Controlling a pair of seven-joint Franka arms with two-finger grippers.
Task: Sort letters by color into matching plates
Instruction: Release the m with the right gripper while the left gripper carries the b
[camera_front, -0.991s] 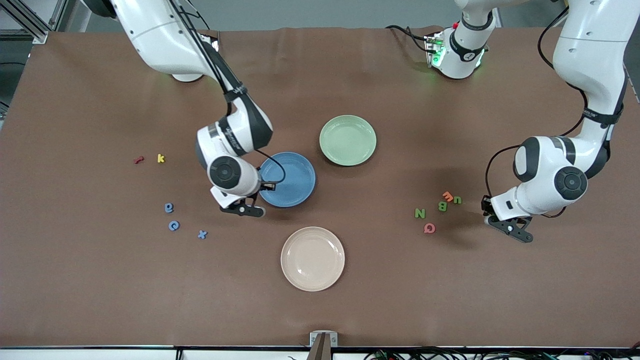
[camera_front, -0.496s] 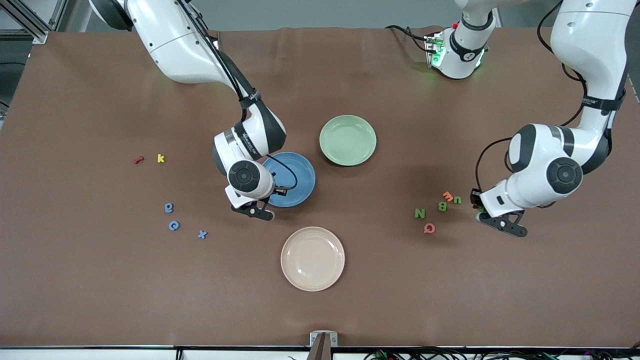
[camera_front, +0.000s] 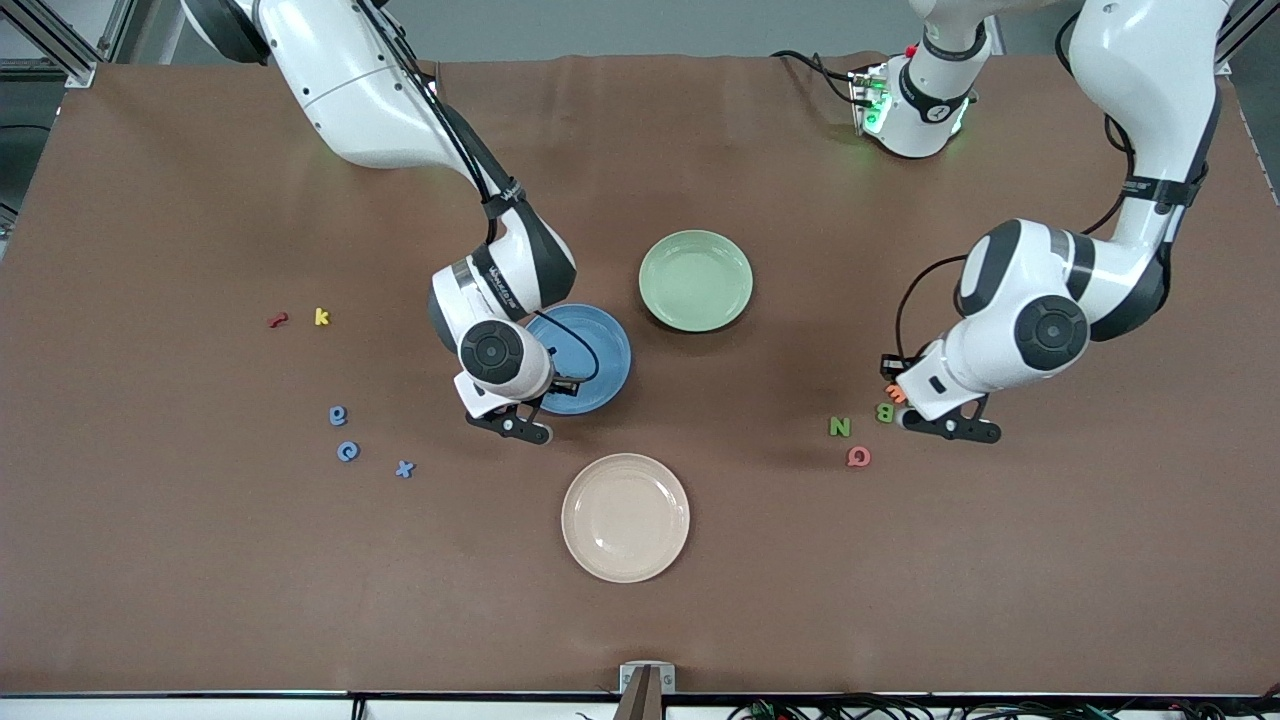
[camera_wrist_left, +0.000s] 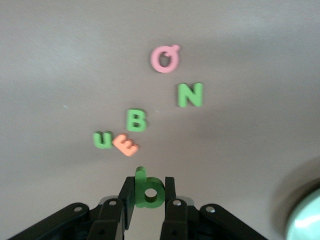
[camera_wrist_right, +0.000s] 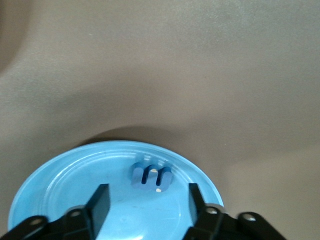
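Right tool (camera_front: 512, 425) hangs spread wide over the blue plate's (camera_front: 600, 350) rim nearest the front camera, gripping nothing; in the right wrist view its fingers (camera_wrist_right: 100, 202) stand apart above the blue plate (camera_wrist_right: 60, 185), where one blue letter (camera_wrist_right: 151, 175) lies flat. Farther from the camera, toward the left arm's end, the green plate (camera_front: 695, 280) holds nothing, as does the cream plate (camera_front: 625, 517) nearest the camera. Left tool (camera_front: 948, 428) hovers over a cluster of letters, clamped on a green b (camera_wrist_left: 147, 190) standing upright between its fingers. Below it on the tabletop (camera_front: 700, 620) lie a green u (camera_wrist_left: 103, 140), an orange piece (camera_wrist_left: 125, 144) touching it, a green B (camera_wrist_left: 136, 120), a green N (camera_wrist_left: 190, 94) and a pink Q (camera_wrist_left: 164, 58). Three blue letters (camera_front: 346, 451) sit toward the right arm's end.
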